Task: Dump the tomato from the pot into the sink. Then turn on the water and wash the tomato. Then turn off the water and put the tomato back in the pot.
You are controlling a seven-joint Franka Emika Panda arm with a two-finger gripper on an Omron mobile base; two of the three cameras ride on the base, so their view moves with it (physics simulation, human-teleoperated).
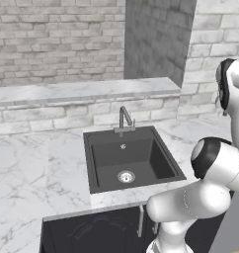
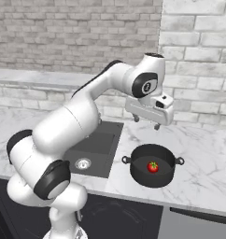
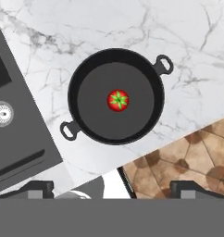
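Tomato (image 3: 118, 100) centred in pot (image 2: 152, 177), on tabletop (image 2: 203, 172) near front edge, just beside sink (image 2: 94, 148). Fingers (image 2: 157, 126) released, spread wide, hovering above pot. Recommended: descend onto one side handle (image 3: 68, 130), grip squarely, then tip toward basin.

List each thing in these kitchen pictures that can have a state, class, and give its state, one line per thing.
Tomato: in the pot, at its middle, stem up.
Pot: upright on the counter, right of the sink, not held.
Sink: no tomato in it, drain bare.
Faucet: no water seen running.
Gripper: open, above the pot, holding nothing.
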